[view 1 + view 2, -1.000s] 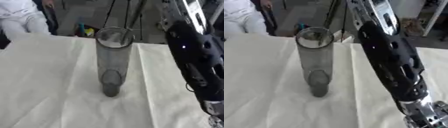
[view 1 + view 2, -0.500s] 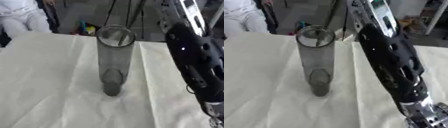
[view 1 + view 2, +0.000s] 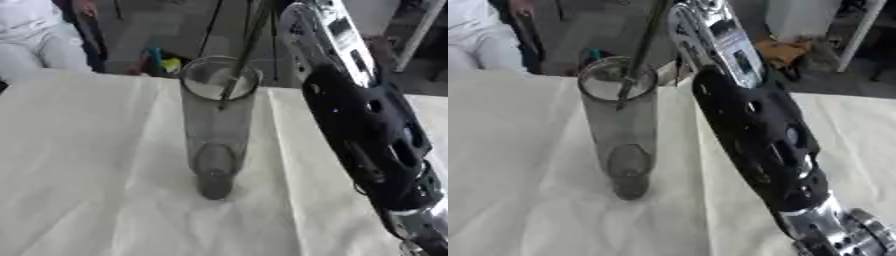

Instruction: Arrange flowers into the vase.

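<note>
A tall, smoky clear glass vase stands upright on the white cloth. A thin dark flower stem slants down from the top edge. Its lower end sits just inside the vase's mouth, near the middle. My right arm, black with a silver upper section, rises from the lower right and leaves the picture at the top beside the stem. Its hand is above the picture, so the hold on the stem is hidden. No bloom shows. My left hand appears in neither view.
The creased white tablecloth covers the table around the vase. Past the far edge are a person in white at the upper left, dark stand legs and floor clutter. My forearm stands close to the vase's right side.
The stem has come down: its tip, already inside the vase's mouth earlier, is now a little lower. The arm has shifted slightly left, towards the vase.
</note>
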### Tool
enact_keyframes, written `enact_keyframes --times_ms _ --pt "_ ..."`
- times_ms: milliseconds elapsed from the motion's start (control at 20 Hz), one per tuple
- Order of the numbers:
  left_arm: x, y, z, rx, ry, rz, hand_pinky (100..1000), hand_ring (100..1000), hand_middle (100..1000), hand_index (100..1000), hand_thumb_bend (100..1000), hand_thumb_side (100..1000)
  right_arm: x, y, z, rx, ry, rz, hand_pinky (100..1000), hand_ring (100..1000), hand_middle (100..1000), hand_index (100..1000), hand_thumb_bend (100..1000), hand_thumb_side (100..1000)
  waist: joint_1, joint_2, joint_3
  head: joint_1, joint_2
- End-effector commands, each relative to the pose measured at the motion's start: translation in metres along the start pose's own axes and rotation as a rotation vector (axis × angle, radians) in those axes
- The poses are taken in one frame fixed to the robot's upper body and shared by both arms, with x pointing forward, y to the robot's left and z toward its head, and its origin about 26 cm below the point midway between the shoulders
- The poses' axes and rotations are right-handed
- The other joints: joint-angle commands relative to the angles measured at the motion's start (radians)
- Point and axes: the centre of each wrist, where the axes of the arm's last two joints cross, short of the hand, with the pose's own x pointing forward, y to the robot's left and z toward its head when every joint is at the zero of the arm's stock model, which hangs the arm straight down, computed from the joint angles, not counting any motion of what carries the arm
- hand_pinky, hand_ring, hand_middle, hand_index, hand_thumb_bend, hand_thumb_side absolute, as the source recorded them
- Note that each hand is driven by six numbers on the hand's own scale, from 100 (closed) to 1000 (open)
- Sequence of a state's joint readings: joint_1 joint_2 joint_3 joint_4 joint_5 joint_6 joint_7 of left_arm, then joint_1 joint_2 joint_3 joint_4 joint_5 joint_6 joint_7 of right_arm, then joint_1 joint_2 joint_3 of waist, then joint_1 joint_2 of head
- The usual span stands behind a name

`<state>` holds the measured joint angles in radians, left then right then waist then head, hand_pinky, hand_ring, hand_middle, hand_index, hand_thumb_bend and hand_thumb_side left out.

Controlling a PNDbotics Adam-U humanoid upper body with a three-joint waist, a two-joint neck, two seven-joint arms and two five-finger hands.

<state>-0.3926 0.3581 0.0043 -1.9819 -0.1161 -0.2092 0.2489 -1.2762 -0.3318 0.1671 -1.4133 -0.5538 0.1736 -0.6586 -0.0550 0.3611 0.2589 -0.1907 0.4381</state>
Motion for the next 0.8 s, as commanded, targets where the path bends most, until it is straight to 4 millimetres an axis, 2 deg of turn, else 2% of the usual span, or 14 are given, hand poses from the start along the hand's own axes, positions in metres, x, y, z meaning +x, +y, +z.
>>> enact_keyframes --times_ms 50,250,500,800 --pt "0.006 0.004 -0.007 0.011 -0.035 -0.003 693 797 747 861 100 975 0.010 0.003 -0.002 0.004 -0.081 0.003 100 100 100 100 100 895 -0.007 -0.001 0.002 -0.008 -0.016" --pt "0.006 0.004 -0.007 0.011 -0.036 -0.002 693 796 747 861 100 975 0.009 0.001 -0.001 -0.001 -0.162 0.024 100 100 100 100 100 915 -0.008 0.000 0.003 -0.006 -0.016" --pt "0.006 0.004 -0.007 0.012 -0.035 -0.004 693 796 742 861 100 973 -0.004 -0.003 -0.002 -0.008 -0.169 0.115 100 100 100 100 100 940 -0.009 0.000 0.004 -0.001 -0.014" --pt "0.006 0.005 -0.006 0.014 -0.032 -0.008 693 795 740 861 100 971 -0.005 -0.006 0.001 -0.001 -0.179 0.228 100 100 100 111 100 913 -0.010 -0.003 0.001 0.008 -0.011"
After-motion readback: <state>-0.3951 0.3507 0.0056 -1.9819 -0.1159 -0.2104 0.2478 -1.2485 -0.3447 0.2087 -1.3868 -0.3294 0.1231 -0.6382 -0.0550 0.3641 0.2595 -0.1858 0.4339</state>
